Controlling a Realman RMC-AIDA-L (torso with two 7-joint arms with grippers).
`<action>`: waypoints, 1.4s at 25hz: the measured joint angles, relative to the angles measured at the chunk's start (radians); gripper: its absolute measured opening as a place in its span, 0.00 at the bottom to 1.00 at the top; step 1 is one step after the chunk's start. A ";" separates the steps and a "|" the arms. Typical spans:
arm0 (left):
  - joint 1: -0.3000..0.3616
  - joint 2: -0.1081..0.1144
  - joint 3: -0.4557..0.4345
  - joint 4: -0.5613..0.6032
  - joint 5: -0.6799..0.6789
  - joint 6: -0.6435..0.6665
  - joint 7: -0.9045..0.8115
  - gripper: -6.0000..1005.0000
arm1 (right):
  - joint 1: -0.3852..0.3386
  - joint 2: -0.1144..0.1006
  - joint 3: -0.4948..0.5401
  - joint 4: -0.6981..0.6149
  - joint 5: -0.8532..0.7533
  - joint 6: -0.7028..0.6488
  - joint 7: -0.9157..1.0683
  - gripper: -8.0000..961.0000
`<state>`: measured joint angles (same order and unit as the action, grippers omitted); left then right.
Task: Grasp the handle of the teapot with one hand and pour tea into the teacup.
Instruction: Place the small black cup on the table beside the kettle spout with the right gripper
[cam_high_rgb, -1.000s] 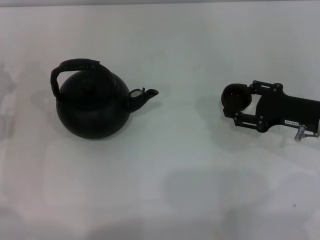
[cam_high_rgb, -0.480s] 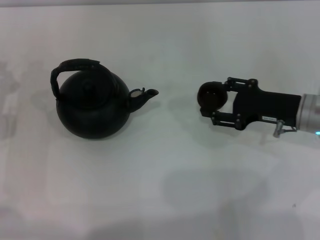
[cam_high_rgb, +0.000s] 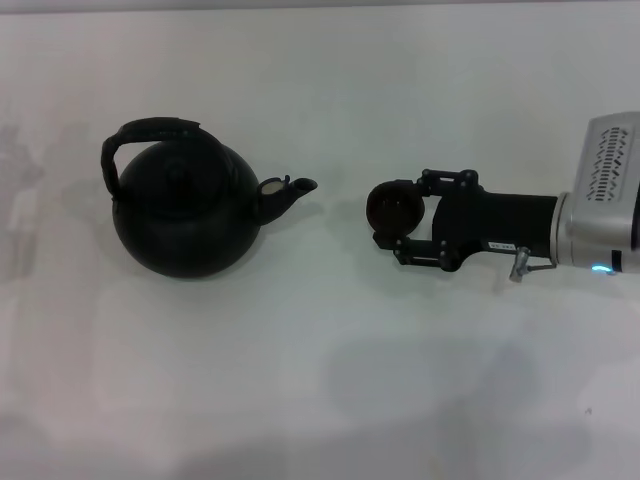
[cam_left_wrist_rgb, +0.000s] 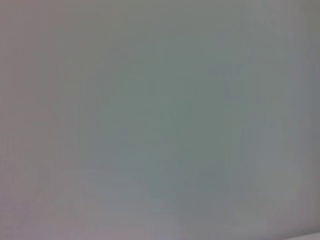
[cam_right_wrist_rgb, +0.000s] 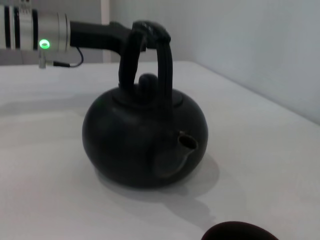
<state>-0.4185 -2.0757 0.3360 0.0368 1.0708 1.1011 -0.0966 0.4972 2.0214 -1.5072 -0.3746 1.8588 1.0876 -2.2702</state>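
**Teacup is being carried toward the teapot's spout**

The right pincer (cam_high_rgb: 398, 228) is travelling across the white tabletop (cam_high_rgb: 320, 380) toward the teapot (cam_high_rgb: 185, 210), bringing the teacup (cam_high_rgb: 394, 206) with it. Over the last second the cup has been shifting steadily from the far right side to a spot near the spout (cam_high_rgb: 290, 192), though a clear gap is still separating the two. This is suggesting the cup is being positioned for pouring, so the pour itself is not yet beginning.

The right pincer is closing narrowly around the small dark teacup, its fingers sitting on either side of the cup's round body; whether the cup is sliding on the tabletop or being held just above it cannot be told.

The teapot is standing upright on the left part of the tabletop, spout pointing toward the incoming cup, lid on. Its handle (cam_high_rgb: 150, 130) is arching over the lid, untouched in the head view. In the right wrist view, the left arm (cam_right_wrist_rgb: 75, 32) is showing behind the handle (cam_right_wrist_rgb: 150, 45); its pincer is being hidden there, so its opening cannot be told.
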 joint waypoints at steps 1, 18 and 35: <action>0.002 0.000 0.000 0.000 0.000 0.002 0.000 0.05 | 0.000 0.000 -0.004 0.000 0.000 -0.004 0.000 0.74; 0.004 -0.001 0.000 -0.002 0.000 0.006 0.000 0.06 | 0.000 0.002 -0.067 0.008 0.003 -0.088 0.000 0.74; 0.002 0.000 0.000 -0.002 0.000 0.005 0.000 0.06 | -0.003 -0.001 -0.070 0.009 0.003 -0.091 0.036 0.78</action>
<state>-0.4160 -2.0754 0.3359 0.0352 1.0707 1.1062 -0.0966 0.4947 2.0208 -1.5767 -0.3658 1.8613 0.9965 -2.2338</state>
